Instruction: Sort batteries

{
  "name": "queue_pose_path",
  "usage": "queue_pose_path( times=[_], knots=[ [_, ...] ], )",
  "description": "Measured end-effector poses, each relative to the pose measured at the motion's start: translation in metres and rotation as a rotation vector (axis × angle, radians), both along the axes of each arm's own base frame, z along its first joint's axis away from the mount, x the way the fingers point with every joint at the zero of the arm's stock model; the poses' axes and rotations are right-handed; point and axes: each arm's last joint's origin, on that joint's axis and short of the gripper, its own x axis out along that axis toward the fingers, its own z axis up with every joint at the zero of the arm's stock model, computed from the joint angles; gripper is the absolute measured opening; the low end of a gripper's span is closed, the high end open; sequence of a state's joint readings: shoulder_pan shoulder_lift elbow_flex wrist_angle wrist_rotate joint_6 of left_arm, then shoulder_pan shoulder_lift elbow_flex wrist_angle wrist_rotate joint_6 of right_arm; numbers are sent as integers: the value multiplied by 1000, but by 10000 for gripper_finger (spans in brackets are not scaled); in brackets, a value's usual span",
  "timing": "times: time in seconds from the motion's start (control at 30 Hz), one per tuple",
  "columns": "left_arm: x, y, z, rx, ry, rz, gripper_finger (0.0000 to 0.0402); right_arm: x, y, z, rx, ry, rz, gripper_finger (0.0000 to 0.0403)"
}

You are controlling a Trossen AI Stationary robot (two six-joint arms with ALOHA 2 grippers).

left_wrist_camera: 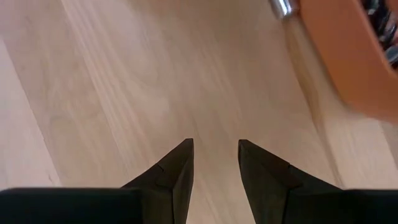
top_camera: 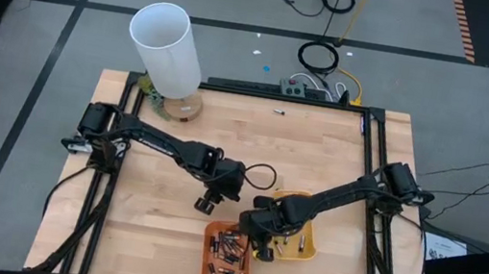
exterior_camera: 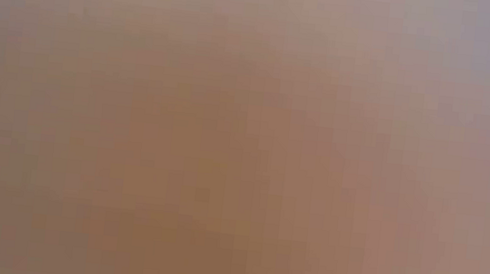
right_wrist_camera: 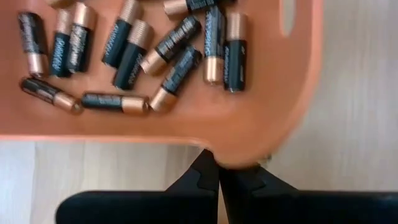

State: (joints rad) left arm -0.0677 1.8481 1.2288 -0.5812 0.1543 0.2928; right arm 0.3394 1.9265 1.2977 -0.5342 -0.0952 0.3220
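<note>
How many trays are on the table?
2. The orange tray sits at the table's front edge with dark batteries in it. The yellow tray is right beside it, partly under the right arm. No other trays show.

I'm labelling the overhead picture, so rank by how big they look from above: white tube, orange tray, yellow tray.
1. White tube, though it stands nearer the camera.
2. Orange tray.
3. Yellow tray, partly hidden under the right arm, so unsure.

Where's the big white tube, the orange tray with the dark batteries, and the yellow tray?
tall white tube point(top_camera: 168, 48), high view, its side wall.
orange plastic tray point(right_wrist_camera: 186, 124), right wrist view, bare floor.
yellow plastic tray point(top_camera: 307, 251), high view, its outer edge.
</note>
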Motion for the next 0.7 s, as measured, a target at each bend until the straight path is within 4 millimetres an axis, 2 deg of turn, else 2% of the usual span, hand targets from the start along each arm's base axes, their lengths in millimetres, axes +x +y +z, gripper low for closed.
queue_pose_path(
  times=[0.1,0.23,0.7],
  knots=[
    [-1,0,-1,0,3,0,134,5,1,-9,29,7,23,0],
    [1,0,-1,-1,-16,-1,134,7,0,-31,37,60,30,0],
    [2,1,0,1,-31,-5,134,13,-15,-30,-29,40,-56,0]
  ],
)
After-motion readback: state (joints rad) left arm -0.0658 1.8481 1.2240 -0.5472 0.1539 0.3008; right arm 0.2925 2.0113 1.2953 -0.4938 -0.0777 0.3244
